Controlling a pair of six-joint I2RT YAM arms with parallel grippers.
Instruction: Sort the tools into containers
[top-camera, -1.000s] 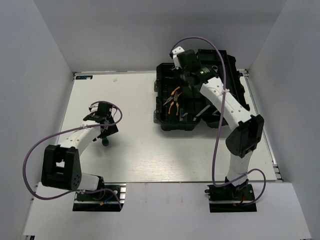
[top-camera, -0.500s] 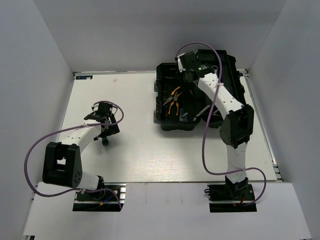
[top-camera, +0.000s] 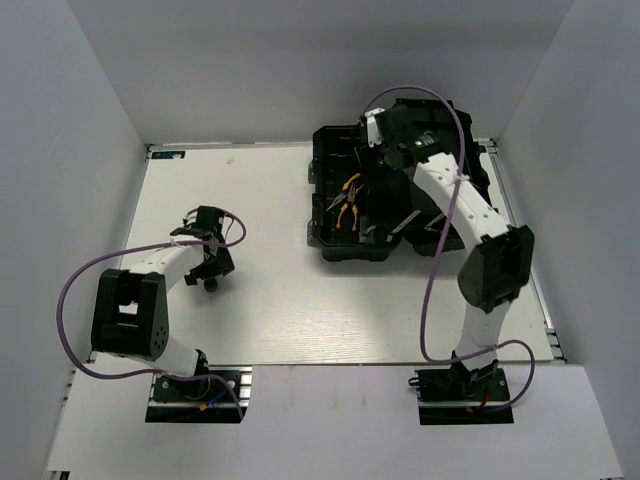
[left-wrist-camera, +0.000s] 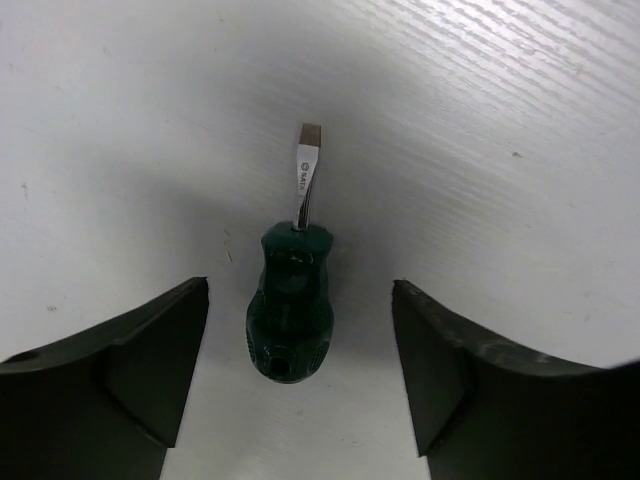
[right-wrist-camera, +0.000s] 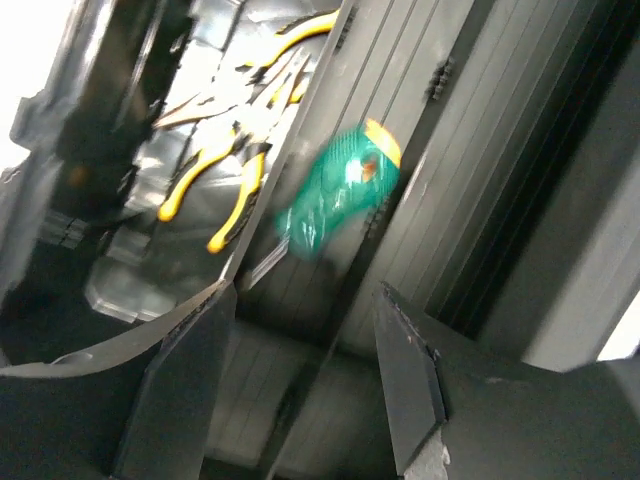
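Note:
A dark green-handled screwdriver (left-wrist-camera: 290, 310) lies flat on the white table, blade pointing away. My left gripper (left-wrist-camera: 300, 335) is open and straddles the handle without touching it. From above, that gripper (top-camera: 206, 262) sits left of centre, the screwdriver (top-camera: 211, 284) just below it. My right gripper (top-camera: 385, 132) hovers open over the back of the black toolbox (top-camera: 330, 248). In the right wrist view a second green-handled screwdriver (right-wrist-camera: 340, 198) shows blurred against the toolbox ribs, clear of the open right gripper (right-wrist-camera: 305, 300). Yellow-handled pliers (right-wrist-camera: 240, 190) lie in a compartment (top-camera: 347, 200).
The toolbox stands open at the back right, its lid (top-camera: 470, 160) leaning toward the right wall. Grey walls close in the table on three sides. Purple cables loop from both arms.
My right gripper has opened and let go of the green screwdriver while shifting right over the toolbox. My left gripper has come down around the screwdriver on the table.

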